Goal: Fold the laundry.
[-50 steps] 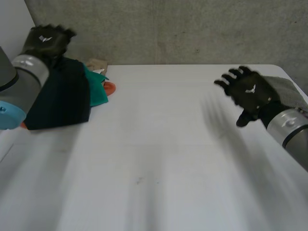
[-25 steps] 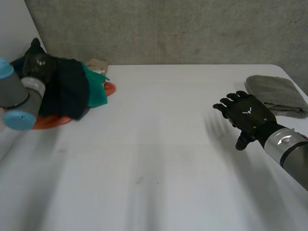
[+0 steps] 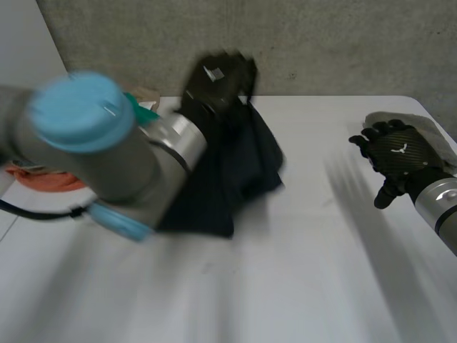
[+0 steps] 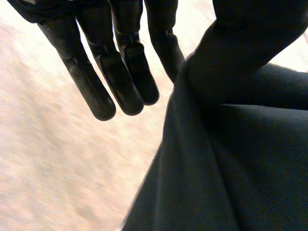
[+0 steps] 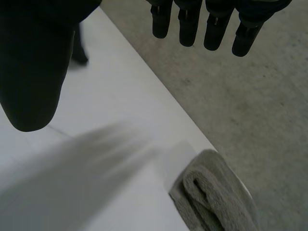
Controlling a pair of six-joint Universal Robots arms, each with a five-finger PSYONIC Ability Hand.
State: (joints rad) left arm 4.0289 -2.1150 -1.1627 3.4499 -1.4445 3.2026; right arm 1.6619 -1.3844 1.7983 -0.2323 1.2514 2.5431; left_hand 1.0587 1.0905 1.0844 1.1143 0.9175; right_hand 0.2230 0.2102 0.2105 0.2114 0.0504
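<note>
Left hand (image 4: 127, 62): fingers being held nearly straight and close together over the white table (image 4: 57, 183). Dark cloth (image 4: 231, 168): being pinched between the thumb and the nearest finger, and being hung in heavy folds beneath the palm.

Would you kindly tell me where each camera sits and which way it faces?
Head view: behind and between the arms, looking down at the table; both arms show, left hand holding a dark cloth, right hand open.
Left wrist view: on that wrist, facing along its fingers toward the dark cloth.
Right wrist view: on that wrist, facing past its fingers to a grey towel near the table's edge.
Shared: head and left wrist, the dark cloth; head and right wrist, the grey towel.
</note>
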